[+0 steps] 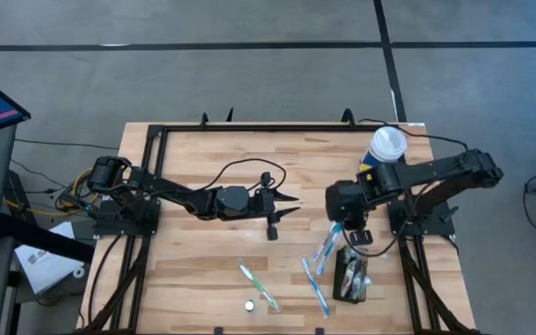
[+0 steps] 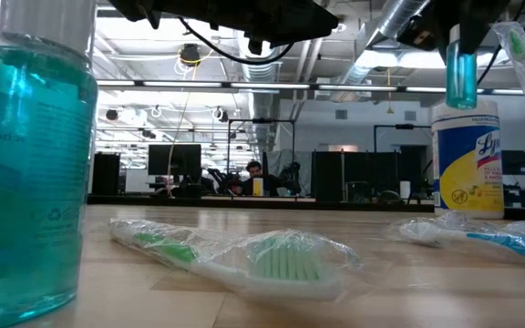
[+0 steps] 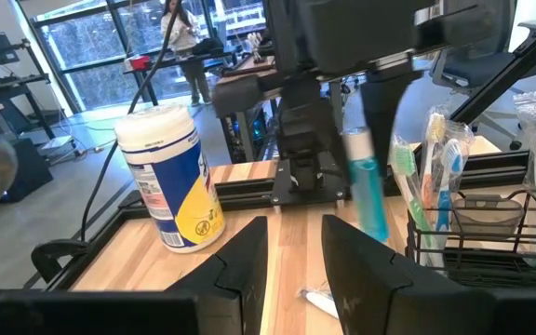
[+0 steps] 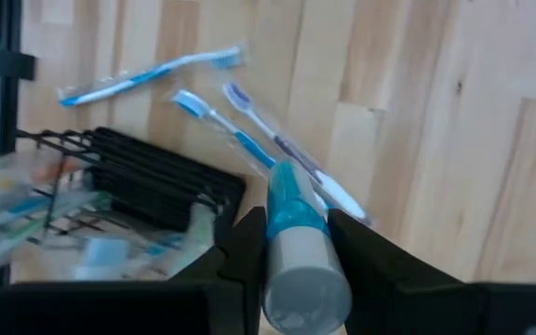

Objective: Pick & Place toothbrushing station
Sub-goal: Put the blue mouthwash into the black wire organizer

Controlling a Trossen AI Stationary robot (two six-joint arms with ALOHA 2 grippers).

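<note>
The toothbrushing station [image 1: 352, 276], a small black wire caddy with wrapped items inside, stands near the table's front right; it also shows in the wrist views [image 4: 147, 186] [image 3: 473, 247]. My right gripper [image 1: 347, 228] points down just beyond the station's far end, shut on a small teal bottle [image 3: 370, 195] with a pale top. Below it lie wrapped blue toothbrushes [image 4: 277, 140]. My left gripper [image 1: 289, 207] hovers level over the table's middle, open, with nothing between its fingers [image 3: 249, 261]. My right gripper pinches the teal bottle between its two fingers at its upper part [image 4: 296, 244], just below the pale top. The fingers come from above, pointing down. The bottle hangs upright below them [image 2: 461, 77], clear of the table.
A white-lidded yellow-and-blue canister [image 1: 387, 147] stands at the far right. A green wrapped toothbrush [image 1: 259, 286] lies near the front edge, beside a small teal bottle [image 2: 25, 155] with a white cap [image 1: 248, 304]. A black frame rail [image 1: 277, 127] runs along the far edge.
</note>
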